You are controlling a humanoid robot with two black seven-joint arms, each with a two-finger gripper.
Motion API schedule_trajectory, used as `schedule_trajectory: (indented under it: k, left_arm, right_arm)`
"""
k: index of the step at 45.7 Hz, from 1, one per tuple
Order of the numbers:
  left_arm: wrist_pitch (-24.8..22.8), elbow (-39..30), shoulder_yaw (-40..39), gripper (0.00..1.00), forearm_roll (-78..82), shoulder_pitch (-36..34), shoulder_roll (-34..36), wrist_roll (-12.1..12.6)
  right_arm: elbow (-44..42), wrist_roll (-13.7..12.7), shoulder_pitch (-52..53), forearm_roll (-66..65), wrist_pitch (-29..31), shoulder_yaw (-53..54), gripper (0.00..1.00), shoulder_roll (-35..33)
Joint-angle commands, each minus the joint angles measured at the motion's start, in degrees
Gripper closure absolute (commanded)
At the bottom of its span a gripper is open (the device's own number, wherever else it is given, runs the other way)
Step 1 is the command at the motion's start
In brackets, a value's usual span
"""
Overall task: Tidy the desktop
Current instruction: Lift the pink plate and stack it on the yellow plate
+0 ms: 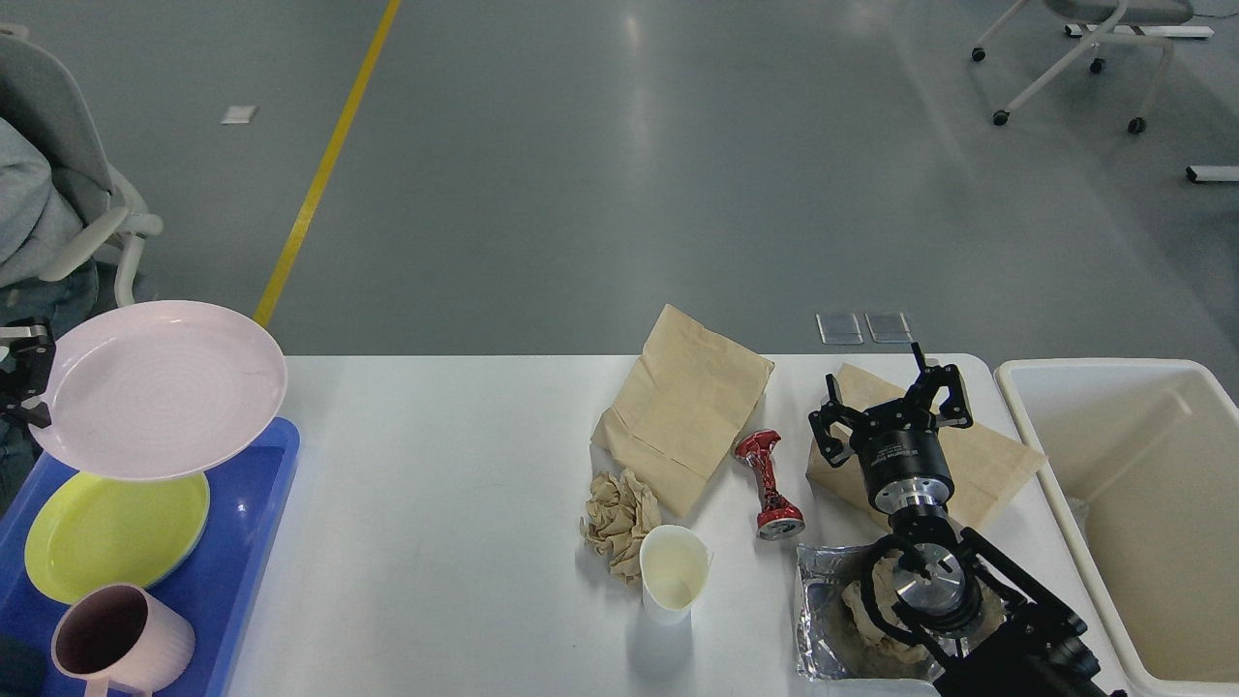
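Note:
The white desktop [436,542] fills the lower half of the head view. At the far left edge my left gripper [34,376] is shut on the rim of a pink plate [160,387], holding it in the air above the blue tray [237,552] and the yellow-green plate [111,532]. My right gripper [891,397] stands open, fingers spread, over a brown paper bag [987,460] at the right. It holds nothing.
On the desktop lie another brown paper bag [687,402], a crumpled napkin [619,518], a white cup [673,571], a crushed red can [770,484] and a foil wrapper [832,620]. A pink mug [116,639] sits on the tray. A cream bin [1142,513] stands at the right.

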Motion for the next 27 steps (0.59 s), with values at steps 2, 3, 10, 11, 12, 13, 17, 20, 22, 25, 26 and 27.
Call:
schedule_trajectory:
  k: [2, 3, 10, 11, 12, 13, 17, 20, 22, 25, 26, 27]
  left_arm:
    - [-0.65, 11.75, -5.86, 1.00, 1.39, 12.58, 5.83, -1.56]
    - [-0.65, 13.34, -7.09, 1.00, 1.39, 14.52, 6.62, -1.65]
    - [0.14, 23.71, -15.08, 1.00, 0.69, 29.19, 8.30, -1.21]
    - [0.14, 25.38, -16.40, 1.00, 0.51, 31.39, 8.30, -1.21]
    - [0.14, 27.05, -17.81, 1.00, 0.42, 33.50, 8.39, -1.12]
    - [0.14, 28.63, -19.39, 1.00, 0.25, 35.70, 8.39, -1.12]
    - [0.14, 34.96, -26.77, 1.00, 0.25, 45.28, 8.30, -0.95]
    - [0.22, 38.30, -31.17, 1.00, 0.25, 50.82, 8.12, -0.95]
    - [0.31, 40.15, -33.19, 1.00, 0.16, 53.72, 7.95, -0.95]
    - [1.01, 42.70, -35.83, 1.00, 0.16, 57.07, 7.60, -0.86]
    - [1.45, 43.40, -36.71, 1.00, 0.16, 57.95, 7.51, -0.86]
    - [1.98, 44.02, -37.67, 1.00, 0.16, 58.91, 7.42, -0.86]
  right_arm:
    - [0.00, 0.01, 0.00, 0.00, 0.01, 0.08, 0.00, 0.00]
    - [0.09, 0.01, 0.00, 0.00, 0.01, 0.00, 0.00, 0.00]
    - [0.00, 0.01, 0.00, 0.00, 0.01, 0.00, 0.00, 0.00]
    - [0.00, -0.07, 0.00, 0.00, 0.01, 0.00, 0.00, 0.00]
    - [0.00, 0.01, 0.00, 0.00, 0.01, 0.00, 0.00, 0.00]
    - [0.00, 0.01, 0.00, 0.00, 0.01, 0.00, 0.00, 0.00]
    - [0.00, 0.01, 0.00, 0.00, 0.01, 0.00, 0.00, 0.00]
    - [0.00, 0.01, 0.00, 0.00, 0.01, 0.00, 0.00, 0.00]
    - [0.00, 0.01, 0.00, 0.00, 0.01, 0.00, 0.00, 0.00]
    - [0.00, 0.01, 0.00, 0.00, 0.01, 0.00, 0.00, 0.00]
    - [0.00, 0.01, 0.00, 0.00, 0.01, 0.00, 0.00, 0.00]
    - [0.00, 0.01, 0.00, 0.00, 0.01, 0.00, 0.00, 0.00]
